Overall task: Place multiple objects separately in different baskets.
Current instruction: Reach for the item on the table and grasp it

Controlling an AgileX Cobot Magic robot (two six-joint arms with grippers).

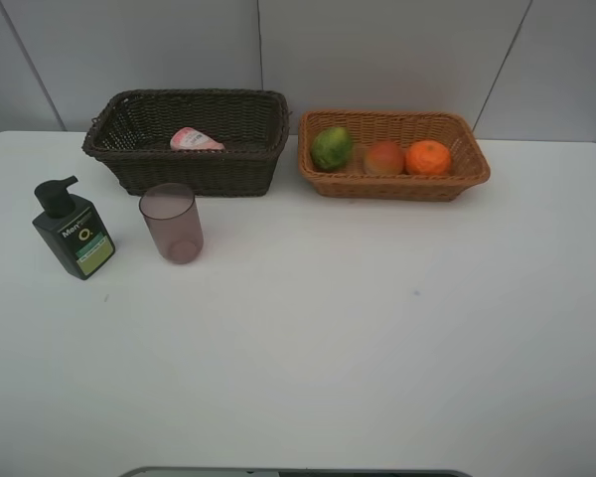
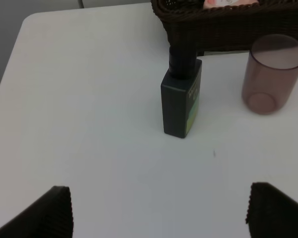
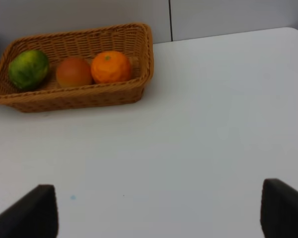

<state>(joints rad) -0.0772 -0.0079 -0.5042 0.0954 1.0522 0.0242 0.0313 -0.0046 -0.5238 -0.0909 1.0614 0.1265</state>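
Observation:
The dark brown basket (image 1: 189, 149) at the back left holds a pink squeeze tube (image 1: 195, 140). To its right, the light tan basket (image 1: 392, 184) contains a green lime-like fruit (image 1: 332, 147), a red-orange peach-like fruit (image 1: 383, 157) and an orange (image 1: 428, 157). On the table in front of the dark basket stand a dark green pump bottle (image 1: 73, 231) and a translucent mauve cup (image 1: 172, 222). My left gripper (image 2: 161, 213) is open, short of the bottle (image 2: 181, 99), with the cup (image 2: 272, 74) off to one side. My right gripper (image 3: 159, 210) is open and empty, well back from the tan basket (image 3: 79, 96).
The white table (image 1: 358, 328) spreads wide in front of the baskets, with a grey wall close behind them. Neither arm shows in the exterior high view. A dark edge (image 1: 298, 472) runs along the table's near side.

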